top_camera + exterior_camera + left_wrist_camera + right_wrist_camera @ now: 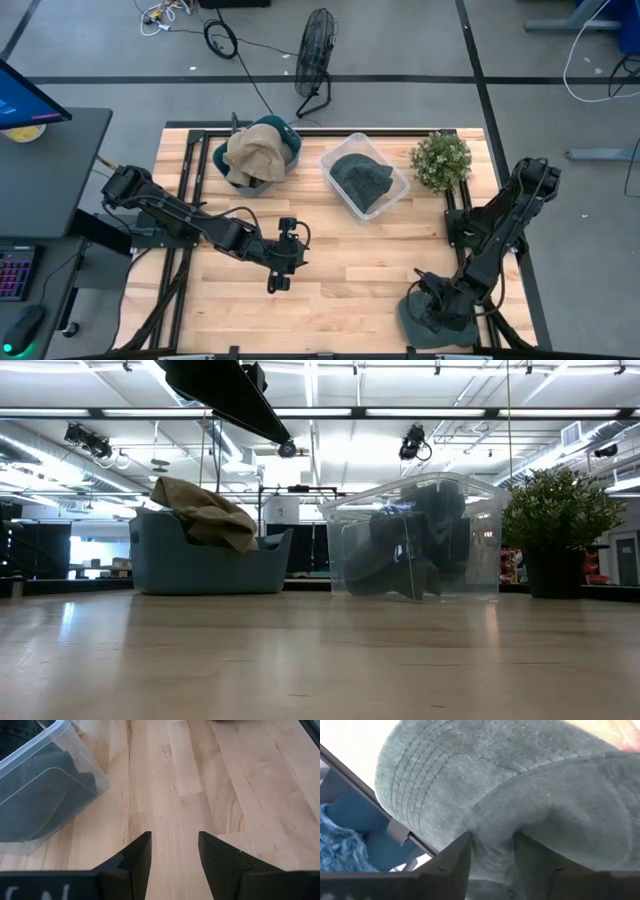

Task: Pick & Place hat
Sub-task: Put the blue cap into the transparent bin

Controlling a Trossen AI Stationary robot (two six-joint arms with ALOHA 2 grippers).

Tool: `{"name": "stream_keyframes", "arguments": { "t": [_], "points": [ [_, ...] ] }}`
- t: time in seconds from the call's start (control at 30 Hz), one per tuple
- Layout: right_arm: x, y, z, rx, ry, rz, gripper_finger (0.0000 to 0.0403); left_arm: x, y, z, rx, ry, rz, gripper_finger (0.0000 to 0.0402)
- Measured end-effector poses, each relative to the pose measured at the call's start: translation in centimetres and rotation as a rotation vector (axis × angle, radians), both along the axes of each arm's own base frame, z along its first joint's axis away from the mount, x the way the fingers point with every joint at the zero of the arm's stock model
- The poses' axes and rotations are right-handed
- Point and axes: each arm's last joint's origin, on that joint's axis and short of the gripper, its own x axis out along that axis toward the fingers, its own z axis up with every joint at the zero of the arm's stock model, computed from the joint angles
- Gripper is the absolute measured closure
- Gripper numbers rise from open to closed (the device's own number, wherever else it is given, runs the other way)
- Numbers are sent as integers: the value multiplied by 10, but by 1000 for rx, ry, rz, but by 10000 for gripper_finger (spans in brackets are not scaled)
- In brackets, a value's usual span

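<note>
A grey-green hat (418, 326) lies on the table's near right corner, its stitched brim (420, 775) reaching over the dark frame rail. My right gripper (433, 305) stands on it, pointing steeply down, closing on a bunch of its cloth. My left gripper (279, 279) hangs open above the bare wood at the table's middle, nothing between its fingers (135, 862). At the back, a tan hat (255, 152) lies heaped in a teal basket (222, 160). A dark grey hat (362, 180) lies in a clear plastic box (398, 190). My right gripper is closing on a raised fold of the hat's crown (492, 847) between its two fingers (452, 865), coming from above. The cloth bulges up and creases between them. How many layers are in the fold does not show. The hat still lies on the table.
A small potted plant (440, 160) stands at the back right, beside the clear box (415, 540). The teal basket (205, 555) is at the back left. Bare wood lies between the two arms. The table's near edge and right frame rail (370, 795) run close to the grey-green hat.
</note>
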Motion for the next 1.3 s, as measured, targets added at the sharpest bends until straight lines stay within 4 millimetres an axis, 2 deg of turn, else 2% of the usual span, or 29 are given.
{"name": "stream_keyframes", "arguments": {
  "t": [0.1,0.2,0.27,0.4,0.57,0.8,1.0,1.13,1.3],
  "points": [
    [2,-1,0,0,-6,4,308,0,0,0,0,0,0,234],
    [6,-3,3,3,-31,37,374,0,0,0,0,0,0,234],
    [10,-5,7,3,-57,58,392,0,0,0,0,0,0,234],
    [22,-11,25,-38,-132,57,388,0,0,0,0,0,0,234],
    [38,-27,66,-169,-259,78,396,0,0,0,1,0,1,234],
    [58,-62,135,-518,-536,-7,395,0,0,0,1,-1,1,234],
    [68,-98,190,-841,-757,-196,395,0,0,0,1,0,1,234],
    [74,-128,206,-995,-774,-350,394,0,0,0,1,0,1,234],
    [86,-160,205,-1031,-711,-550,394,0,0,0,1,-1,1,234]
  ]
}}
